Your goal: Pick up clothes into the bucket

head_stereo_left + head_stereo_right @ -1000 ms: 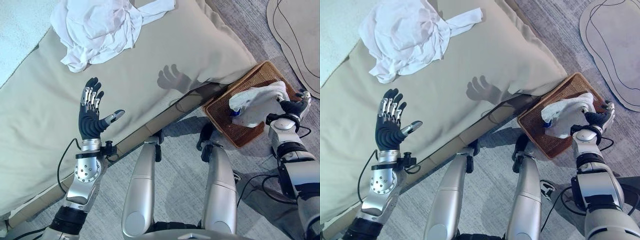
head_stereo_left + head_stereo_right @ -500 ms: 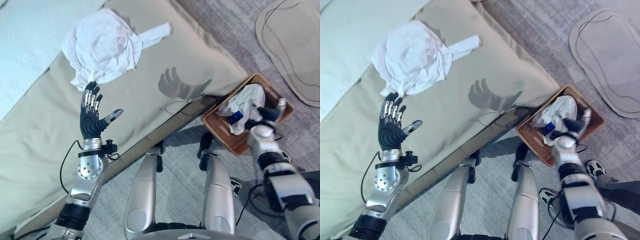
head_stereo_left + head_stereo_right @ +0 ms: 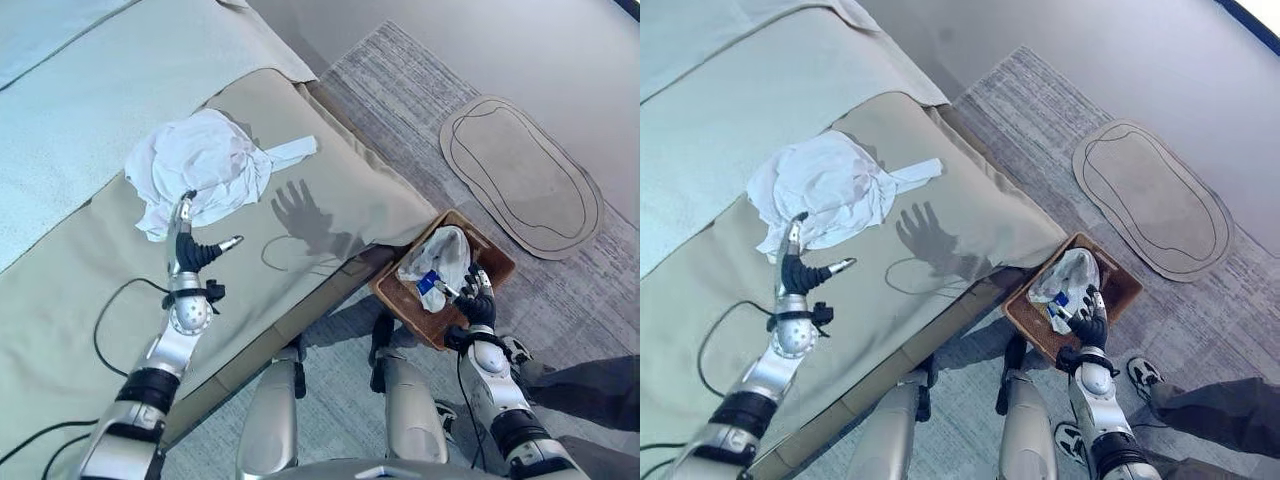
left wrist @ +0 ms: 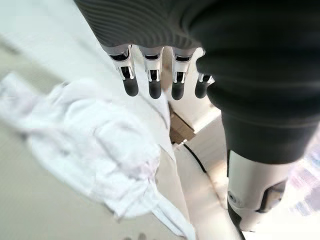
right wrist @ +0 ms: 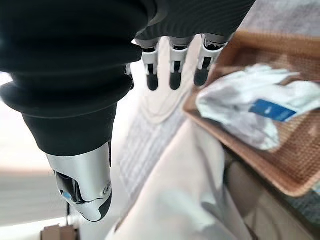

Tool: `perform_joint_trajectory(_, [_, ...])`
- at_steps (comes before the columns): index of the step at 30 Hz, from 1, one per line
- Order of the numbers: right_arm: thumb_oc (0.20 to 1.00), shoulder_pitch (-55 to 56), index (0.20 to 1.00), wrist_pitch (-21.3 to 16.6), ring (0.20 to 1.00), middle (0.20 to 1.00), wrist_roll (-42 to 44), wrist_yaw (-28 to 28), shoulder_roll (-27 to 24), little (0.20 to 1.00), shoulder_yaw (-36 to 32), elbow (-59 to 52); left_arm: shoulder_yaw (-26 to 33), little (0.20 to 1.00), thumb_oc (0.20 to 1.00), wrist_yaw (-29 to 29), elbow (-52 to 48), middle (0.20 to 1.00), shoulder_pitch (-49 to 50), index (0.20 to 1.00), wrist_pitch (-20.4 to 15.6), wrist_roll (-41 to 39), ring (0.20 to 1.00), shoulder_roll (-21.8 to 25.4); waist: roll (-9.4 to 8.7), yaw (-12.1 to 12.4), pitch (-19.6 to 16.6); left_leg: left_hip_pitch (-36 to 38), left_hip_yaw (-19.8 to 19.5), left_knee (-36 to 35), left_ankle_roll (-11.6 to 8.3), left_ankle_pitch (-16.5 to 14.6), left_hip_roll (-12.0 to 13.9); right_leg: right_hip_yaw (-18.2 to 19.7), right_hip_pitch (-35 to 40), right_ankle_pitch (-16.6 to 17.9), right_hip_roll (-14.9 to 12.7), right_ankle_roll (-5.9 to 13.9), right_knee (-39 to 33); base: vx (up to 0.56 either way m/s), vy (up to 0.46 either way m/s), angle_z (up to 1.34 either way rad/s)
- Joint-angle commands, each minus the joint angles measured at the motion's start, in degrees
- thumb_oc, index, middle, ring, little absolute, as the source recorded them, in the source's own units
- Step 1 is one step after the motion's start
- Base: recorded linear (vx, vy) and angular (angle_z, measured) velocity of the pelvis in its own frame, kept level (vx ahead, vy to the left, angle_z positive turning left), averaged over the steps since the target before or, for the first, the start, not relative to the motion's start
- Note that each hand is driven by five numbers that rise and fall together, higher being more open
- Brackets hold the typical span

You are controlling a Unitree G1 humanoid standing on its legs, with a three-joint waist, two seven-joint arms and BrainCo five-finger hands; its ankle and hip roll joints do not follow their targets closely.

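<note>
the left hand (image 3: 186, 247) is raised over the beige cushion (image 3: 330, 190) with fingers straight and thumb spread, holding nothing — a crumpled white garment (image 3: 200, 170) lies on the cushion just past its fingertips. the right hand (image 3: 473, 300) hangs empty, fingers extended, beside the brown wicker basket (image 3: 496, 262) on the floor, where another white garment with a blue tag (image 3: 437, 260) lies inside.

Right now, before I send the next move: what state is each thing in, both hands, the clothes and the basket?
left hand: open, fingers straight, raised beside the white garment, holding nothing
right hand: open, by the basket, holding nothing
white garment: crumpled on the bed, not picked up
white cloth with a blue patch: lying inside the basket
wicker basket: on the floor by the bed's corner, upright
</note>
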Motion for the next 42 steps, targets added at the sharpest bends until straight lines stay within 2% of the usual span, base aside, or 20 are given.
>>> perform_joint_trajectory(1, [1.0, 0.4, 1.0, -4.2, 1.0, 1.0, 1.6, -0.2, -1.7, 1.0, -0.3, -5.4, 2.0, 1.0, 1.0, 6.8, 1.7, 1.0, -4.8, 1.0, 3.3, 5.8, 1.0, 5.9, -3.27, -2.3, 2.3, -4.9, 0.3, 6.2, -0.17, -2.7, 0.5, 2.5, 4.7, 5.6, -6.6, 5.79, -4.4, 0.03, 0.096, -0.12])
perform_joint_trajectory(2, [1.0, 0.4, 1.0, -4.2, 1.0, 1.0, 1.6, -0.2, -1.7, 1.0, -0.3, -5.4, 1.9, 1.0, 1.0, 6.8, 1.8, 1.0, -4.9, 1.0, 3.3, 5.8, 1.0, 5.9, -3.25, -2.2, 2.3, -5.0, 0.3, 6.3, -0.17, -2.8, 0.5, 2.5, 4.6, 5.6, -6.6, 5.79, -4.4, 0.0, 0.086, -0.18])
perform_joint_trajectory(3, [1.0, 0.6, 1.0, -4.6, 1.0, 1.0, 1.4, -0.5, -2.2, 1.0, -0.2, -6.5, 1.3, 1.0, 1.0, 9.4, 6.1, 1.0, -8.7, 1.0, 6.2, 8.1, 1.0, 8.3, -3.84, -3.0, 2.8, -7.0, 0.7, 7.5, -0.19, -3.2, 0.7, 2.6, 3.8, 6.1, -6.6, 6.06, -5.0, -0.01, 0.074, -0.24])
perform_joint_trajectory(5, [1.0, 0.4, 1.0, -4.8, 1.0, 1.0, 1.4, -0.4, -2.5, 1.0, 0.1, -7.1, 0.5, 1.0, 1.0, 10.2, 8.1, 1.0, -10.9, 1.0, 7.4, 8.9, 1.0, 9.0, -4.14, -3.3, 3.0, -8.0, 0.9, 8.0, -0.21, -3.3, 0.9, 2.6, 3.2, 6.2, -6.6, 6.13, -5.3, -0.01, 0.057, -0.2])
perform_joint_trajectory(7, [1.0, 0.2, 1.0, -5.2, 1.0, 1.0, 1.5, -0.6, -3.2, 1.0, 0.4, -7.6, -1.6, 1.0, 1.0, 12.1, 12.1, 1.0, -15.6, 1.0, 10.7, 11.3, 1.0, 11.3, -4.6, -4.0, 3.4, -10.0, 1.0, 8.7, -0.26, -3.4, 0.9, 2.7, 1.9, 6.9, -6.6, 6.36, -5.9, -0.01, 0.049, -0.22])
perform_joint_trajectory(9, [1.0, 0.4, 1.0, -5.6, 1.0, 1.0, 2.2, -0.3, -3.7, 1.0, 1.1, -8.5, -3.9, 1.0, 1.0, 12.5, 16.6, 1.0, -20.4, 1.0, 13.4, 13.1, 1.0, 14.0, -5.11, -4.8, 3.7, -12.1, 1.0, 8.7, -0.41, -3.3, 1.0, 2.7, 0.3, 7.9, -6.5, 6.75, -6.8, -0.02, 0.05, -0.08])
perform_joint_trajectory(11, [1.0, 0.5, 1.0, -5.9, 1.0, 1.0, 2.5, 0.0, -3.9, 1.0, 1.4, -9.2, -5.0, 1.0, 1.0, 12.8, 18.4, 1.0, -22.4, 1.0, 14.3, 13.7, 1.0, 15.0, -5.37, -5.1, 3.7, -13.3, 1.0, 9.0, -0.44, -3.2, 1.0, 2.8, -0.4, 8.2, -6.4, 6.81, -7.1, -0.02, 0.009, -0.01])
perform_joint_trajectory(12, [1.0, 0.6, 1.0, -6.3, 1.0, 1.0, 3.4, 0.7, -4.4, 1.0, 2.0, -9.7, -7.5, 1.0, 1.0, 12.3, 23.1, 1.0, -26.5, 1.0, 16.0, 13.9, 1.0, 16.3, -5.87, -5.8, 3.9, -15.0, 1.1, 9.3, -0.58, -3.0, 1.1, 3.0, -1.6, 8.9, -6.2, 6.98, -7.7, 0.03, 0.006, -0.04])
perform_joint_trajectory(13, [1.0, 0.8, 1.0, -6.6, 1.0, 1.0, 3.8, 1.1, -4.7, 1.0, 2.6, -10.5, -8.4, 1.0, 1.0, 11.9, 25.4, 1.0, -28.1, 1.0, 16.6, 13.8, 1.0, 16.8, -6.03, -6.1, 3.8, -15.1, 0.6, 9.9, -1.12, -4.7, 1.6, 3.4, -1.6, 8.1, -5.6, 7.42, -7.9, 0.02, 0.015, -0.04])
perform_joint_trajectory(19, [1.0, 1.1, 1.0, -7.2, 1.0, 1.0, 4.9, 2.7, -6.0, 1.0, 3.8, -12.6, -13.7, 1.0, 1.0, 8.8, 34.4, 1.0, -35.8, 1.0, 17.8, 14.5, 1.0, 18.1, -7.29, -7.9, 3.7, -18.2, 0.7, 10.4, -1.35, -4.4, 2.2, 3.8, -4.4, 9.5, -4.8, 7.79, -9.3, 0.0, 0.006, 0.0])
perform_joint_trajectory(28, [1.0, 2.0, 1.0, -7.5, 1.0, 1.0, 5.0, 4.4, -7.9, 1.0, 2.9, -16.8, -15.0, 1.0, 1.0, 4.7, 39.9, 1.0, -38.9, 1.0, 19.8, 14.9, 1.0, 20.9, -7.79, -9.9, 2.6, -20.6, 1.4, 11.0, -1.28, -4.5, 2.9, 5.0, -7.4, 10.8, -4.0, 8.2, -10.1, -0.02, 0.032, -0.06])
perform_joint_trajectory(31, [1.0, 2.5, 1.0, -7.0, 1.0, 1.0, 5.2, 5.3, -9.0, 1.0, 1.9, -19.1, -12.9, 1.0, 1.0, 0.6, 42.5, 1.0, -39.6, 1.0, 19.0, 11.1, 1.0, 22.7, -7.82, -10.7, 2.2, -21.3, 1.6, 10.9, -1.24, -4.3, 3.3, 5.5, -8.5, 11.4, -3.7, 8.25, -10.4, -0.02, 0.03, -0.2])
perform_joint_trajectory(35, [1.0, 2.4, 1.0, -5.9, 1.0, 1.0, 5.4, 5.1, -8.4, 1.0, 1.1, -19.4, -6.6, 1.0, 1.0, -3.5, 44.5, 1.0, -39.6, 1.0, 15.7, -1.3, 1.0, 21.5, -7.56, -11.1, 2.0, -21.5, 2.0, 10.6, -1.23, -4.2, 3.2, 5.5, -9.0, 11.7, -3.7, 8.36, -10.8, -0.01, 0.017, -0.24])
perform_joint_trajectory(37, [1.0, 2.3, 1.0, -5.4, 1.0, 1.0, 5.2, 4.9, -8.2, 1.0, 0.8, -19.1, -5.6, 1.0, 1.0, -5.1, 45.1, 1.0, -39.9, 1.0, 15.0, -4.0, 1.0, 21.1, -7.24, -11.1, 1.9, -21.6, 2.1, 10.4, -1.17, -4.2, 3.0, 5.4, -9.0, 11.7, -3.8, 8.42, -10.8, 0.0, 0.018, -0.07])
perform_joint_trajectory(38, [1.0, 2.3, 1.0, -5.3, 1.0, 1.0, 5.1, 5.2, -8.0, 1.0, 0.9, -19.2, -5.1, 0.573, 0.573, -6.0, 45.5, 0.573, -40.1, 0.573, 15.1, -5.2, 0.573, 21.1, -7.16, -11.1, 1.9, -21.7, 2.1, 10.4, -1.16, -4.2, 3.0, 5.4, -9.1, 11.7, -3.9, 8.44, -10.8, 0.0, 0.018, -0.21])
perform_joint_trajectory(39, [1.0, 2.4, 1.0, -5.0, 1.0, 1.0, 5.1, 5.5, -7.9, 1.0, 0.9, -19.1, -4.9, 0.313, 0.313, -6.7, 45.8, 0.313, -40.2, 0.313, 15.0, -5.9, 0.313, 21.2, -7.08, -11.1, 1.7, -21.8, 2.0, 10.4, -1.15, -4.2, 2.9, 5.3, -9.2, 11.7, -3.9, 8.43, -10.8, 0.0, 0.008, -0.11])
perform_joint_trajectory(40, [1.0, 2.4, 1.0, -4.8, 1.0, 1.0, 5.0, 5.8, -7.8, 1.0, 1.0, -18.9, -4.8, 0.2, 0.2, -7.1, 46.1, 0.2, -40.4, 0.2, 15.0, -6.2, 0.2, 21.3, -7.01, -11.1, 1.6, -21.9, 2.0, 10.5, -1.15, -4.2, 2.9, 5.3, -9.3, 11.7, -3.9, 8.44, -10.7, 0.0, 0.0, 0.0])
perform_joint_trajectory(42, [1.0, 2.5, 1.0, -4.7, 1.0, 1.0, 5.1, 6.0, -7.7, 1.0, 1.0, -19.2, -4.2, 0.2, 0.2, -7.8, 46.2, 0.2, -40.4, 0.2, 14.8, -7.6, 0.2, 21.4, -6.94, -11.1, 1.4, -22.0, 1.9, 10.3, -1.16, -4.2, 2.8, 5.2, -9.4, 11.8, -3.9, 8.43, -10.9, 0.0, 0.005, 0.06])
